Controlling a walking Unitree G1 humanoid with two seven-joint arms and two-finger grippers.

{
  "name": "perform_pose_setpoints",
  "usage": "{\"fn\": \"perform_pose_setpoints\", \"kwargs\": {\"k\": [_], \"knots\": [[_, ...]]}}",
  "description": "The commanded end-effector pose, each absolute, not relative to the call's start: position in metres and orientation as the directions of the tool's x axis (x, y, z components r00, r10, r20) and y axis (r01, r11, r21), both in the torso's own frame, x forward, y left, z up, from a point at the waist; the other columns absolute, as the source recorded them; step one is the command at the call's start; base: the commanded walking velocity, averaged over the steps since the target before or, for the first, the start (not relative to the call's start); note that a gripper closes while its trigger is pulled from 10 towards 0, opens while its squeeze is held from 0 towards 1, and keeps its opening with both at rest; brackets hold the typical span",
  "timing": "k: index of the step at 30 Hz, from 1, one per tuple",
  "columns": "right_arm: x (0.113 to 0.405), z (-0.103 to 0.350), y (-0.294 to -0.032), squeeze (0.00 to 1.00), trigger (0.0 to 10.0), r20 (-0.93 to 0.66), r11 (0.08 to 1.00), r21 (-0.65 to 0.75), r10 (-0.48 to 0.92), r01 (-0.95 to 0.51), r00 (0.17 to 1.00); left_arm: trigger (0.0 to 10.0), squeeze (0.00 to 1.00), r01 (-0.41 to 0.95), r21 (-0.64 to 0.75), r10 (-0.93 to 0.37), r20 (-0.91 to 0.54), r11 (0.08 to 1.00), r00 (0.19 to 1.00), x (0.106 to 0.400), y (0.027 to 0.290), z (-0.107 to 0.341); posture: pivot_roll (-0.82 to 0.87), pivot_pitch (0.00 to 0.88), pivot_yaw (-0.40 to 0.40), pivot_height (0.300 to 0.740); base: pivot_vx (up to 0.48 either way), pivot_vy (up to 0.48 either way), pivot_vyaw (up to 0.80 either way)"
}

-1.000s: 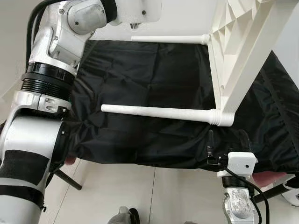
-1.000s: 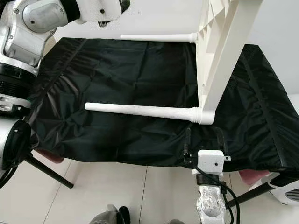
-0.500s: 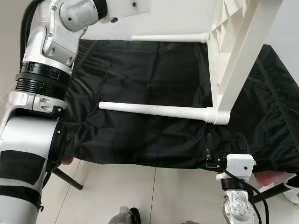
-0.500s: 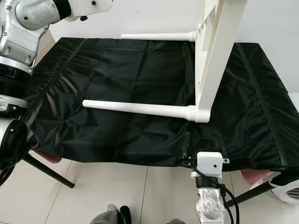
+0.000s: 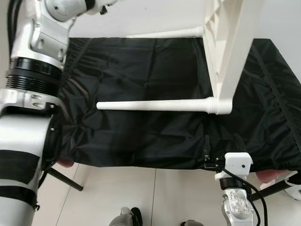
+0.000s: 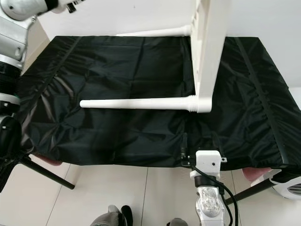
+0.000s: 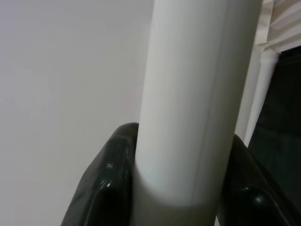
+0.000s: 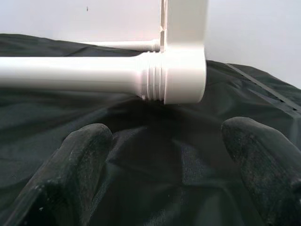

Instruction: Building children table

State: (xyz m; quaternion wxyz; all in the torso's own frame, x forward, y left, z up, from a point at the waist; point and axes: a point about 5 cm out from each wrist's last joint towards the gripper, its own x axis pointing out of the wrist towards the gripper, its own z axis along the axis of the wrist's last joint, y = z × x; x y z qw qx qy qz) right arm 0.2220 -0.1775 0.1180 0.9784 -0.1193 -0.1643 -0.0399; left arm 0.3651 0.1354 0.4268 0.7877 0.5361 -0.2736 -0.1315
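A white plastic children's table point(image 5: 225, 52) stands tipped on its side on a work surface draped in wrinkled black cloth point(image 5: 141, 75). Its ribbed top panel rises upright at the right of the scene, and two round white legs run out level from it toward the robot's left. The near leg point(image 5: 155, 106) hangs just above the cloth, screwed into a threaded corner socket point(image 8: 181, 77). The far leg point(image 6: 153, 33) runs along the back edge of the cloth, close to a plain pale wall point(image 6: 117, 16).

The left gripper point(image 7: 181, 188) is clamped on a white leg, one black finger point(image 7: 106, 183) pressed to each side of the tube; it seems to be another leg, higher up, though the head views cut off the hand itself. The silver left arm point(image 5: 33, 84) rises along the left edge of the scene.

The right gripper point(image 8: 164, 160) lies low at the front edge of the cloth, its two fingers spread wide and empty, just below the corner socket and apart from it.

The floor point(image 6: 117, 193) beneath is pale tile with thin grout lines. A dark slanted stand leg point(image 6: 44, 172) shows under the front left corner of the cloth, and a pink shape point(image 5: 268, 175) peeks out beneath the front right edge.
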Motion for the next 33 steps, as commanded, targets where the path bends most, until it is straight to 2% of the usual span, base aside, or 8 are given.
{"fn": "perform_pose_setpoints", "kwargs": {"k": [1,8,10,14,22,29,30,33], "knots": [[0.229,0.113,-0.175,0.00,10.0,0.294,0.978,-0.195,-0.018,0.079,0.956,10.0,0.00,-0.196,0.710,-0.314,0.519,0.676,0.795,0.352,0.181,0.461,-0.05,0.110,0.086,0.740,0.000,0.000,0.00],[0.264,0.120,-0.162,0.00,10.0,0.257,0.997,0.022,0.063,-0.071,0.964,10.0,0.00,-0.178,0.674,-0.296,0.525,0.717,0.798,0.346,0.191,0.456,-0.04,0.096,0.068,0.740,0.000,0.000,0.00],[0.280,0.127,-0.154,0.00,10.0,0.252,0.979,0.158,0.085,-0.128,0.964,10.0,0.00,-0.157,0.660,-0.304,0.527,0.735,0.794,0.344,0.189,0.454,-0.04,0.092,0.063,0.740,0.000,0.000,0.00],[0.296,0.137,-0.135,0.00,10.0,0.255,0.933,0.276,0.159,-0.230,0.954,10.0,0.00,-0.128,0.660,-0.325,0.518,0.740,0.791,0.340,0.186,0.450,-0.02,0.088,0.048,0.740,0.000,0.000,0.00],[0.310,0.148,-0.112,0.00,10.0,0.276,0.852,0.376,0.272,-0.364,0.922,10.0,0.00,-0.115,0.677,-0.343,0.503,0.727,0.794,0.336,0.181,0.445,0.00,0.084,0.032,0.740,0.000,0.000,0.00],[0.334,0.167,-0.106,0.00,10.0,0.306,0.768,0.537,0.208,-0.348,0.929,10.0,0.00,-0.098,0.692,-0.361,0.486,0.716,0.796,0.334,0.176,0.442,0.01,0.081,0.027,0.740,0.000,0.000,0.00],[0.345,0.177,-0.106,0.00,10.0,0.324,0.713,0.616,0.158,-0.335,0.933,10.0,0.00,-0.082,0.704,-0.376,0.469,0.705,0.799,0.334,0.174,0.441,0.01,0.079,0.028,0.740,0.000,0.000,0.00],[0.353,0.184,-0.106,0.00,10.0,0.335,0.713,0.622,0.130,-0.323,0.933,10.0,0.00,-0.073,0.713,-0.386,0.460,0.697,0.800,0.334,0.173,0.440,0.01,0.078,0.031,0.740,0.000,0.000,0.00]]}}
